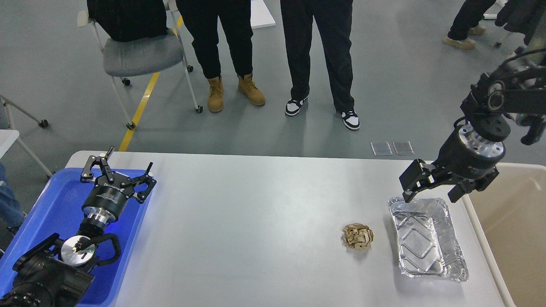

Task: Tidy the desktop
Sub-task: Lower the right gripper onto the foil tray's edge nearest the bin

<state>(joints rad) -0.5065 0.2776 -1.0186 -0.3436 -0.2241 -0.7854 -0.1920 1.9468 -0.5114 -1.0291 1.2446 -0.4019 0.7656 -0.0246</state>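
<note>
The light-grey desktop (256,221) fills the lower view. A crumpled brown paper ball (357,236) lies on it right of centre. A shiny foil tray (426,238) lies just right of the ball, near the right edge. My right gripper (433,189) is open and empty, hovering well above the foil tray's far end. My left gripper (117,172) is open and empty, hovering over the blue plastic tray (47,213) at the desktop's left end.
A beige bin (516,221) stands against the desktop's right edge. Two people stand beyond the far edge, and a grey chair (140,51) is at the back left.
</note>
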